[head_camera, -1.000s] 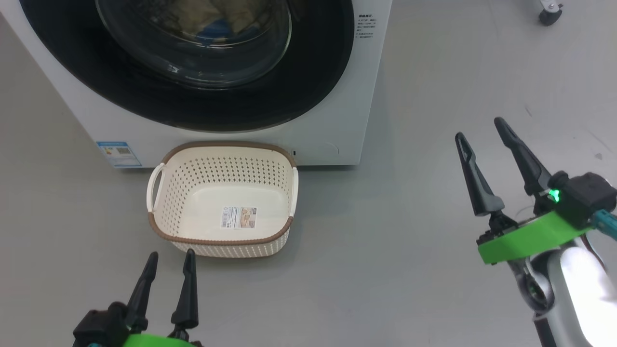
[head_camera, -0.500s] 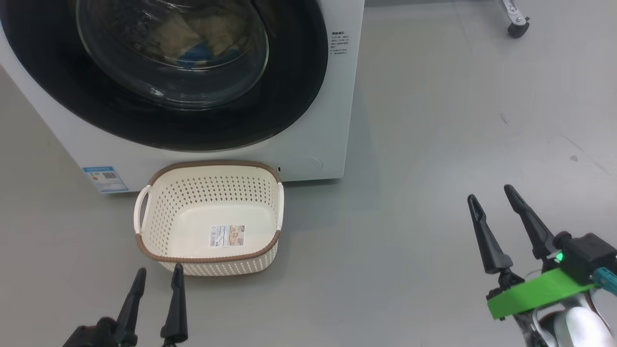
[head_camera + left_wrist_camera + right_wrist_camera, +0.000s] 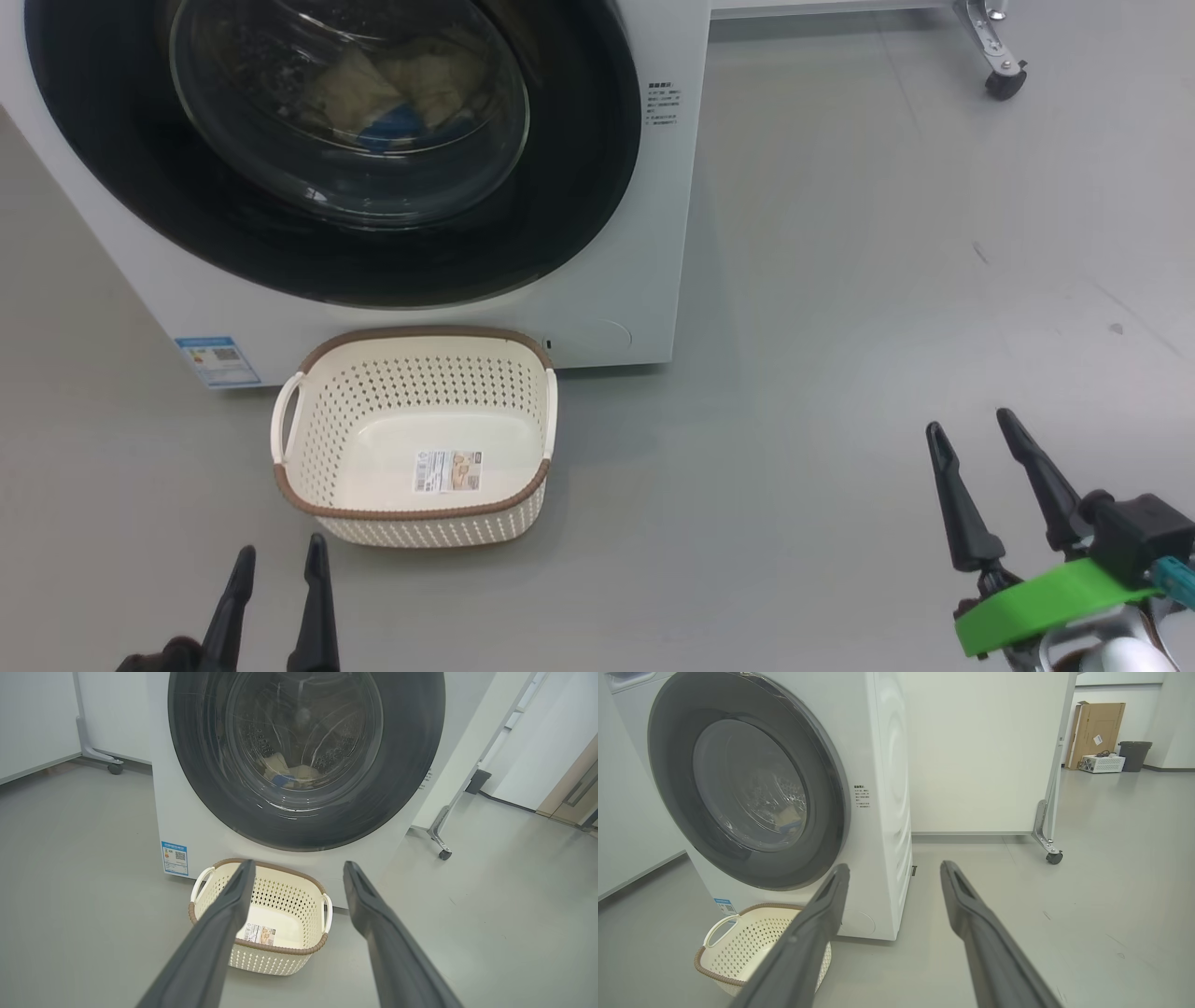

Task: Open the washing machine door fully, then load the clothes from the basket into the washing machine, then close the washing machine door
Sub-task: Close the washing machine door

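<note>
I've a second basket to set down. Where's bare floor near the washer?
Widest: the floor right of the basket and washer, up to the right gripper. A narrower patch left of the basket. Crowded: below the door, where the basket sits.

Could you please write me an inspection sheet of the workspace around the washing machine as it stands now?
Surface: grey floor, smooth, with a few small marks.
Job's things: washing machine door shut; clothes lie inside, behind its glass; basket stands on the floor before the washing machine, empty but for a label sticker.
Clutter: nothing seen.
Grippers: left gripper open, holding nothing, just short of the basket's front; right gripper open, holding nothing, over the floor off to the right.
Cables: nothing seen.
Surroundings: caster right of the machine; cardboard box, white crate and dark bin farther off.
</note>
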